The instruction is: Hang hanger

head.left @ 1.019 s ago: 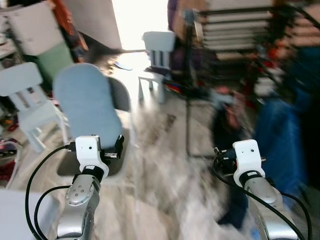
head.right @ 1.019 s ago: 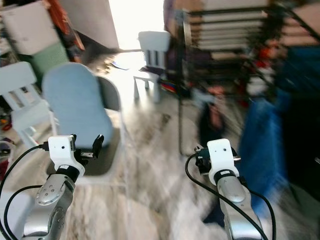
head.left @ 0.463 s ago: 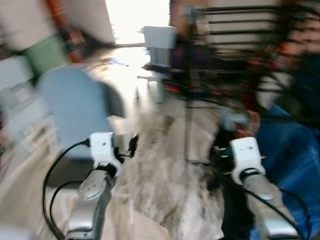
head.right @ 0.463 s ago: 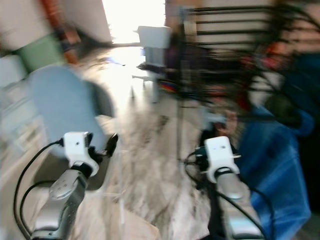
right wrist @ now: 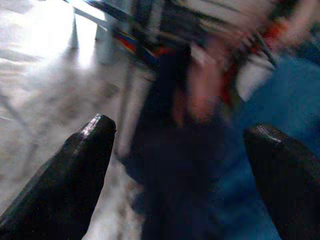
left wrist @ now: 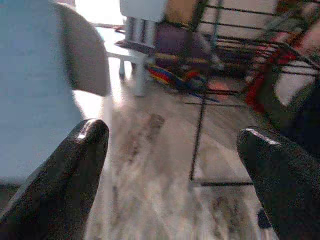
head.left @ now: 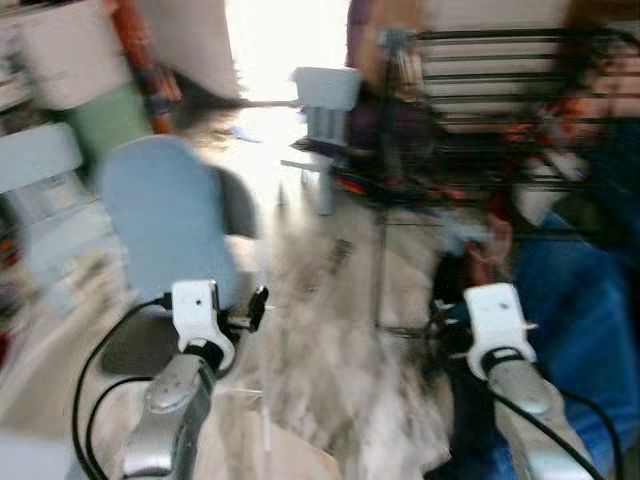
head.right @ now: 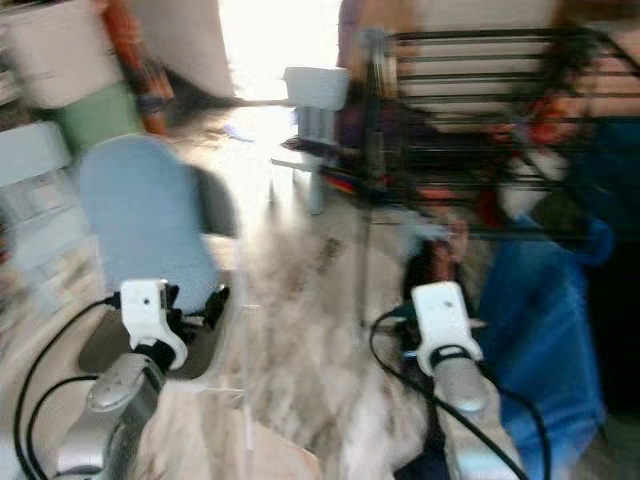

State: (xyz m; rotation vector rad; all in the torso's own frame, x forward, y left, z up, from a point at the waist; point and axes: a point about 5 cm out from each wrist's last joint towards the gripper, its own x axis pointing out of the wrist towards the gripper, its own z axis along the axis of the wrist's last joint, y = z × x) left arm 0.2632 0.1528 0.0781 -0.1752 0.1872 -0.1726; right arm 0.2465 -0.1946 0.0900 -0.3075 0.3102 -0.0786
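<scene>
The pictures are blurred by motion. A black metal clothes rack (head.left: pixel 480 110) stands ahead on the right, with dark and blue garments (head.left: pixel 580 310) hanging or heaped by it. My left gripper (left wrist: pixel 172 135) is open and holds nothing, raised over the pale floor in front of the rack's thin leg (left wrist: pixel 200 135). My right gripper (right wrist: pixel 181 127) is also open and bare, pointing at a dark garment (right wrist: pixel 170 155) beside blue cloth (right wrist: pixel 260 100). Both silver arms reach forward at waist height, the left gripper (head.left: pixel 250 308) and right gripper (head.left: pixel 442 325) about a shoulder's width apart.
A light-blue padded chair (head.left: pixel 165 215) stands close on my left. A small white chair (head.left: pixel 325 95) is farther back near the bright doorway. Another white chair (head.left: pixel 40 165) and cluttered shelves line the left wall. Pale marbled floor (head.left: pixel 320 330) lies between the chair and the rack.
The whole picture has swung sideways and back, so the camera moved. Both arms keep the same forward pose with fingers apart.
</scene>
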